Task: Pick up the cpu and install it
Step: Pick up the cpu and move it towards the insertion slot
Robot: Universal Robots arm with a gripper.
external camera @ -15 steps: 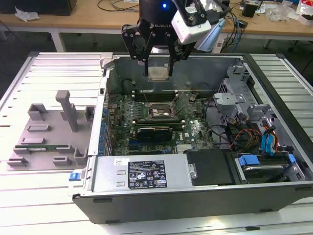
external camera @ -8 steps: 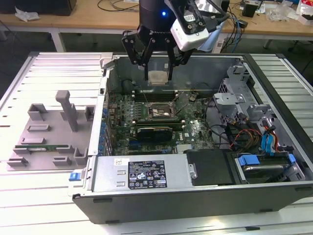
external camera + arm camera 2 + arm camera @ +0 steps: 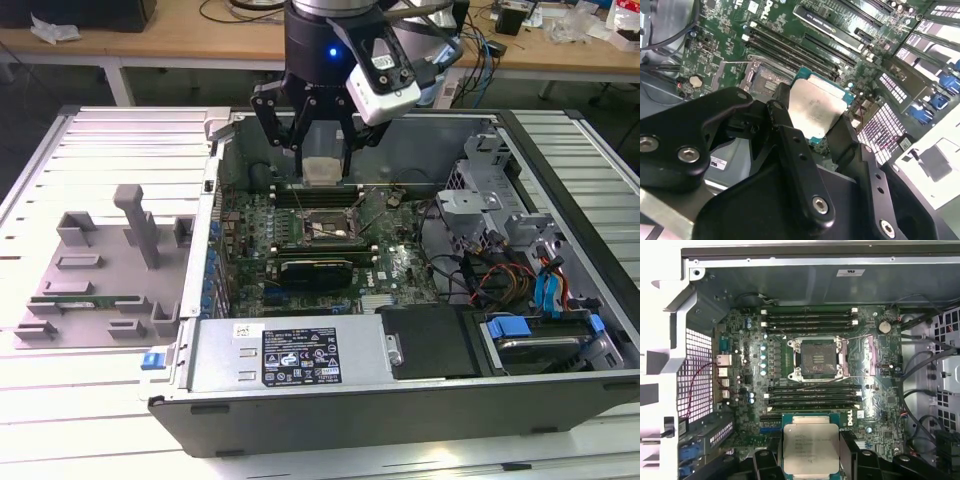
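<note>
The cpu is a flat square chip with a silvery top plate and a teal rim. My gripper is shut on it, its black fingers pinching two opposite edges. It hangs above the motherboard inside the open computer case, over the memory slots just behind the socket. In both wrist views the cpu sits between the fingers. The cpu socket lies open and bare, with its metal load plate swung aside.
The case walls ring the motherboard. A black card stands just in front of the socket, and memory slots flank it. Cables and a drive cage crowd the exterior view's right. A grey fixture lies outside on the left.
</note>
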